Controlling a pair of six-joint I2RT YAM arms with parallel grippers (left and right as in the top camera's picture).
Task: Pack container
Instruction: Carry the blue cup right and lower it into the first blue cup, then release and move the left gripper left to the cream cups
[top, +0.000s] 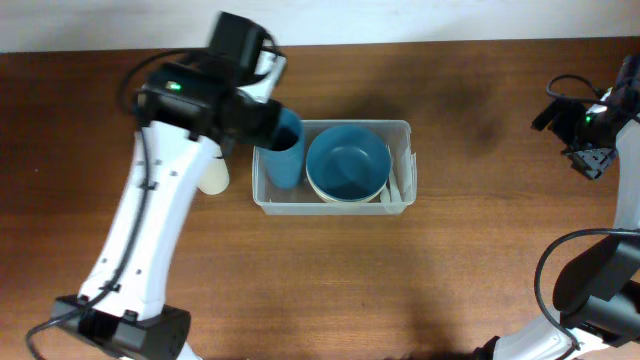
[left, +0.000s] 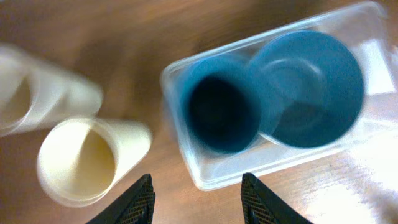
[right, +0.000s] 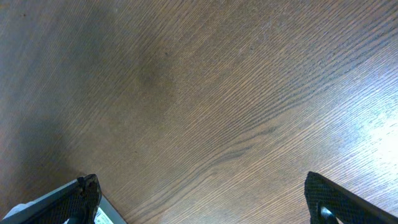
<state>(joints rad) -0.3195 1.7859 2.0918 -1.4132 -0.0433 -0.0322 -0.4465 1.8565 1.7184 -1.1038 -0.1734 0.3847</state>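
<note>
— Firstly, the surface: what does the examiner record?

— One table (top: 450, 280) of dark brown wood with a plain grain. The right wrist view shows a dull shaded patch on it and glare toward the right edge. Beyond the table's far edge a pale strip (top: 420, 20) runs along the top of the overhead view; floor or wall cannot be told.

— Position of the container?

— The container (top: 330, 207) stands flat near the table's middle, long side across. At its left end a blue cup (top: 283, 160) stands mouth up. Just beside it, to the right, a blue bowl (top: 348, 162) sits nested in a cream bowl (top: 345, 198), of which only a rim shows. A white utensil (top: 394, 185) lies along the right wall; its kind cannot be told.

— Outside the container?

— A cream cup (left: 81, 162) sits just left of it, mouth in view. A second cream cup (left: 37, 87), blurred, is beyond that. Upright or tipped cannot be told.

— The tools?

— The left gripper (left: 196, 177) hangs above the container's left end, jaws parted, nothing between them. The right gripper (right: 199, 180) is well apart at the table's right side, over the wood, jaws spread wide, holding nothing.
</note>
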